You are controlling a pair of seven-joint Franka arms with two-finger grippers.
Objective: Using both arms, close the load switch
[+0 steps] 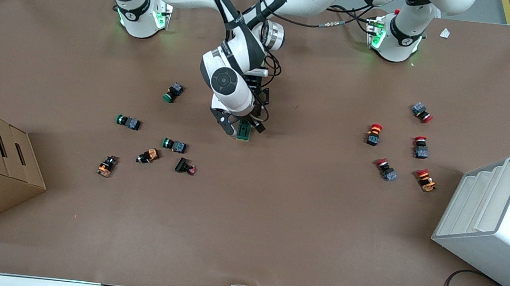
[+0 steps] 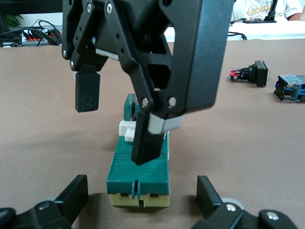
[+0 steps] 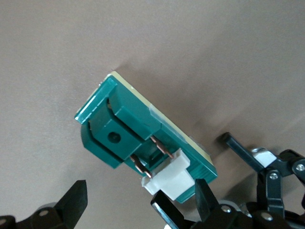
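load switch (image 1: 244,131): dark green long block, cream underside, white lever piece at one end, two copper blades showing | pose: flat on the brown table, mid-table, under my two wrists | my right gripper (image 2: 116,125): fingers spread, one tip touching the white lever | my left gripper (image 2: 143,195): spread, straddling the block's end

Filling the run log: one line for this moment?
load switch: mid-table | right gripper: open, straddling its white lever | left gripper: open, low beside switch
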